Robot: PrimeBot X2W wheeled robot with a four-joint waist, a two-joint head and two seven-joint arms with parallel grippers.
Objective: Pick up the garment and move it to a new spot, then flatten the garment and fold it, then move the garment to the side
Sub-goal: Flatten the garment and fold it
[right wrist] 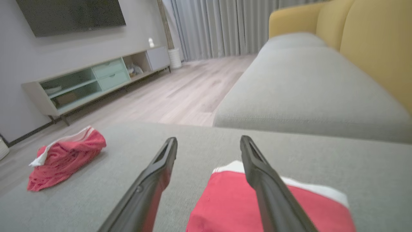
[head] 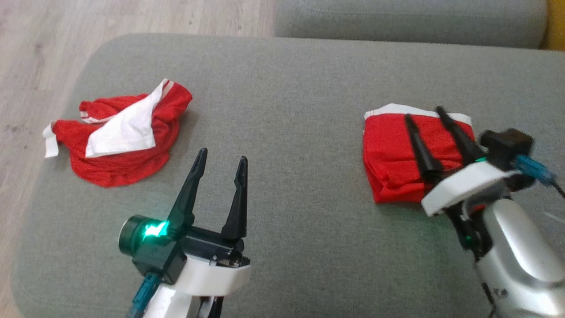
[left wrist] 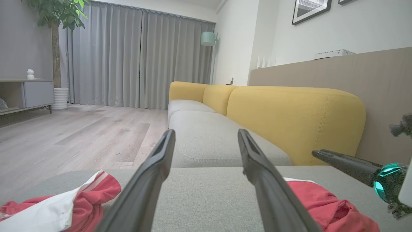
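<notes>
The grey cushion (head: 300, 88) I work over takes up most of the head view, with pale wood floor (head: 35, 53) in the upper left corner and a second grey seat (head: 397, 17) along the top edge. In my left wrist view the yellow sofa back (left wrist: 289, 119) rises right of centre. The crumpled garment (head: 119, 141), red with a white panel turned up on top, lies in a loose heap at the left of the head view, near the cushion's edge. It shows again at the left of my right wrist view (right wrist: 64, 154) and in the lower left corner of my left wrist view (left wrist: 93, 196). The folded garment (head: 393, 163), a compact red block with a white band along its far edge, sits flat on the cushion at the right of the head view, well apart from the heap. My right gripper (head: 423, 112) is over it with both fingers spread and nothing pinched between them. In my right wrist view (right wrist: 209, 139) the red cloth (right wrist: 225, 203) lies under the right-hand finger, but I cannot tell whether the tips touch it. My left gripper (head: 223, 154) sits at lower centre left, spread wide over bare cushion between the two garments and pinching nothing.
</notes>
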